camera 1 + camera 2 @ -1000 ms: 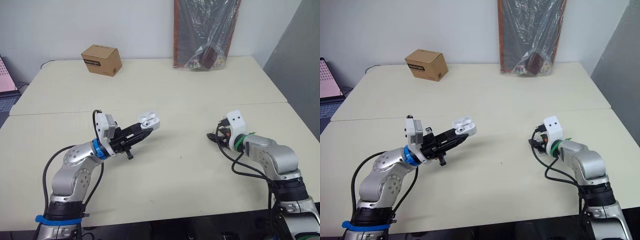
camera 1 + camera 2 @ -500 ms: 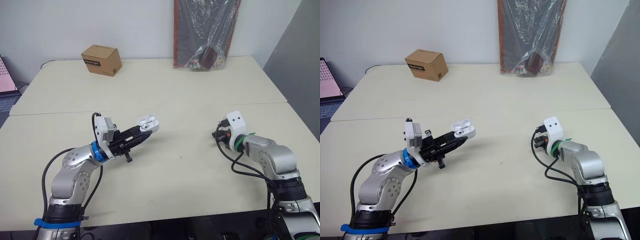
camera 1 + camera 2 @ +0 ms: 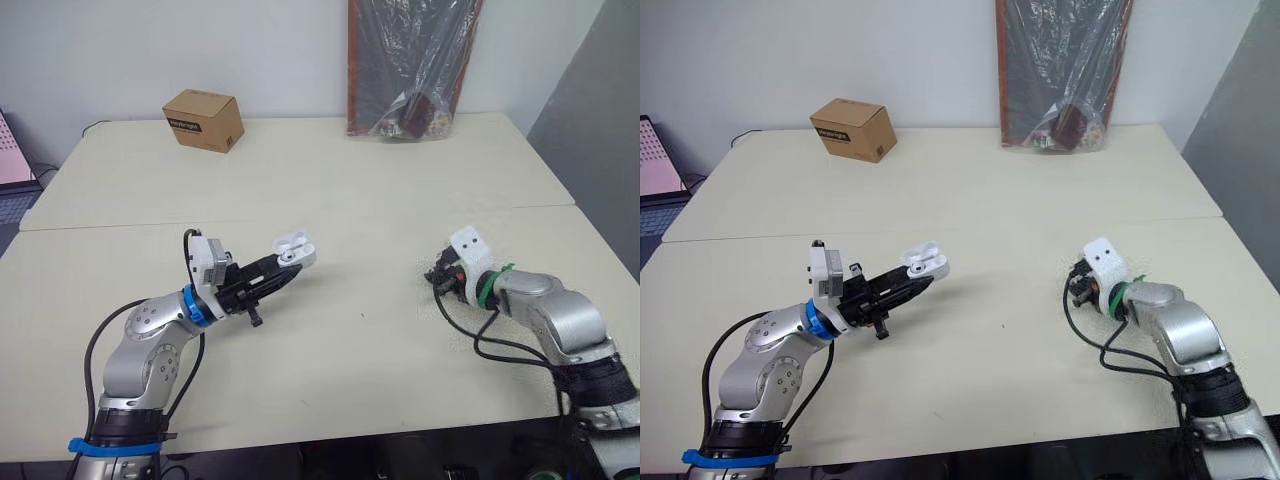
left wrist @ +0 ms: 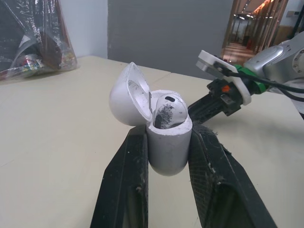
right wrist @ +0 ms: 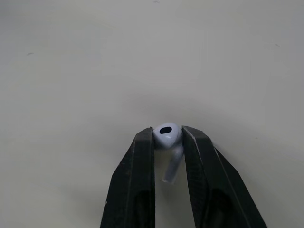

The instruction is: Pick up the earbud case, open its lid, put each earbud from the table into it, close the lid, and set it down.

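Note:
The white earbud case [image 3: 295, 248] is held above the table, left of centre, with my left gripper [image 3: 285, 262] shut on its body. In the left wrist view its lid [image 4: 128, 95] stands open and one earbud [image 4: 167, 110] sits inside the case [image 4: 168, 142]. My right gripper [image 3: 435, 276] is low over the table at the right. Its two black fingers are shut on the head of a second white earbud [image 5: 168, 147], whose stem points back between them. The right gripper [image 4: 209, 102] also shows beyond the case in the left wrist view.
A brown cardboard box [image 3: 204, 120] stands at the back left of the table [image 3: 350, 350]. A plastic bag of items [image 3: 410, 70] leans against the wall at the back. A pink-edged object [image 3: 12, 155] sits off the table's left side.
My left gripper has drifted slightly down and left with the case. My right forearm has swung outward to the right, with its gripper staying low near the same spot.

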Robot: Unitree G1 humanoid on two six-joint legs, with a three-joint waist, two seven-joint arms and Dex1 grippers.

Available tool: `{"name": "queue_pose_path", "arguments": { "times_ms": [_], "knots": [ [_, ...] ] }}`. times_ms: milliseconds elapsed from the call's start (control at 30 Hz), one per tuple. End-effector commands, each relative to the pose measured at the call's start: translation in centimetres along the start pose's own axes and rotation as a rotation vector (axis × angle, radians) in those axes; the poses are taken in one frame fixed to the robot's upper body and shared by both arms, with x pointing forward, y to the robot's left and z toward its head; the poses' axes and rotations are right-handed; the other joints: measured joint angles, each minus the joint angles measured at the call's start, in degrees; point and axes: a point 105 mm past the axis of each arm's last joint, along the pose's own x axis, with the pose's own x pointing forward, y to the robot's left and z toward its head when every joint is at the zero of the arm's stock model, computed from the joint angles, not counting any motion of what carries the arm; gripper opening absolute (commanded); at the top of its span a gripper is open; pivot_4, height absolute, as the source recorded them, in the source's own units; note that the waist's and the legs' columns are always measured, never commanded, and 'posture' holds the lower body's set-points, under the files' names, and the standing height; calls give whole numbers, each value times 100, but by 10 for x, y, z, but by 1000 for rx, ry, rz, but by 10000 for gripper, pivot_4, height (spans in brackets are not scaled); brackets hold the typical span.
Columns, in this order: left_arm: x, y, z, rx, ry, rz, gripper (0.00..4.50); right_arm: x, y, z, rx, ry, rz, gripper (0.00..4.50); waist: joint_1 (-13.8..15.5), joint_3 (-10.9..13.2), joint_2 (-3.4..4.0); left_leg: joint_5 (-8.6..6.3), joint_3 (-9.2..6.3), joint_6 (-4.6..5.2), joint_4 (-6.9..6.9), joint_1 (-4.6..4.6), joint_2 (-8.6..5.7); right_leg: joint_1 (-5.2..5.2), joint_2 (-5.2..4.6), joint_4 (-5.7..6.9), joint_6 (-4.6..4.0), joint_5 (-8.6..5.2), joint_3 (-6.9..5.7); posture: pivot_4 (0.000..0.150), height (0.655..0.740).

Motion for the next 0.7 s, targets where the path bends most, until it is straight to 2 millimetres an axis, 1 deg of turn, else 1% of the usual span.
{"name": "queue_pose_path", "arguments": {
  "times_ms": [33, 133, 267, 367, 533, 700],
  "knots": [
    [-1, 2, 9, 43, -30, 2, 8065, -10, 24, 12, -191, -29, 154, 8337, 0, 0, 0, 0, 0, 0, 0, 1, 0, 0, 0, 0, 0, 0, 0, 1500, 7400],
    [0, 2, 9, 44, -33, -1, 8065, -14, 39, 7, -333, -1, 278, 8337, 0, 0, -1, 0, 0, 0, 2, 2, 1, 2, 0, 0, 0, 0, 0, 1500, 7400],
    [1, 3, 9, 45, -35, 0, 8065, -18, 44, -8, -503, 78, 385, 8337, 4, 0, -1, 0, 1, 0, 10, 3, 0, 5, 0, 0, 1, 0, 0, 1500, 7400],
    [1, 3, 9, 46, -34, 0, 8065, -22, 43, -16, -593, 140, 446, 8337, 9, 0, -1, 0, 2, 0, 10, 6, 0, 8, -1, -1, 1, 0, 1, 1500, 7400],
    [1, 3, 9, 47, -35, 1, 8065, -28, 32, -16, -681, 202, 495, 8337, 21, 0, -1, 0, -1, 0, 10, 13, 1, 15, -1, 0, 1, 0, -2, 1500, 7400],
    [1, 2, 9, 46, -36, 2, 8065, -35, 25, -19, -713, 238, 533, 8337, 51, 0, 0, 0, -1, -1, 11, 14, 1, 18, -3, -2, 0, 0, -3, 1500, 7400]
  ]
}}
